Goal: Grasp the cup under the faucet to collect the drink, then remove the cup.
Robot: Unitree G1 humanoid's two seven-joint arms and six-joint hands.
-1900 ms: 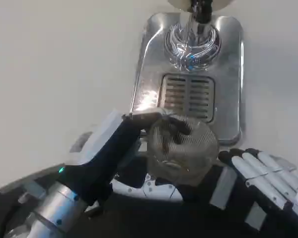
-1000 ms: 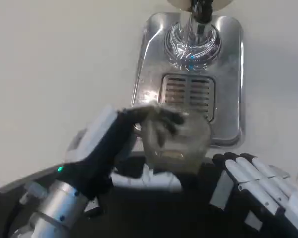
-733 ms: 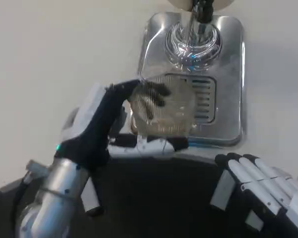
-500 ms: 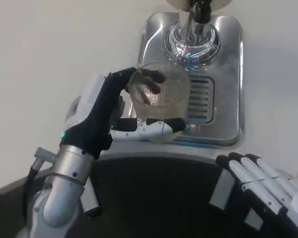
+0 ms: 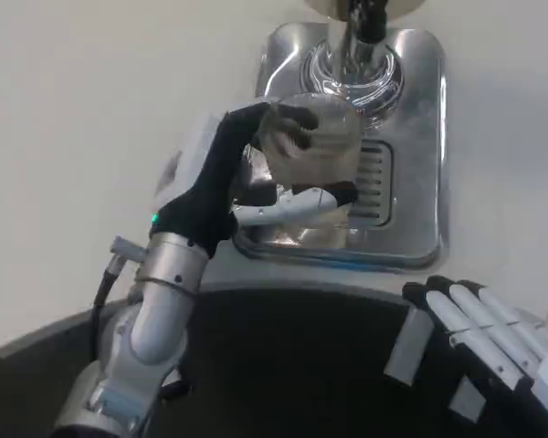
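Holding the cup in my left hand, I have dark fingers wrapped round its rim side and a white finger across its lower wall. It hangs over the drip tray, covering the left part of the grate, with the faucet just beyond it at about one o'clock. To do this step well, I judge the cup needs only a small push toward one o'clock so its mouth sits squarely under the spout, then a level set-down on the grate. The glass is clear and ribbed, so I would keep the grip firm and the rim upright. My right hand lies at five o'clock near the lower edge, fingers straight and together, holding nothing, well apart from the tray.
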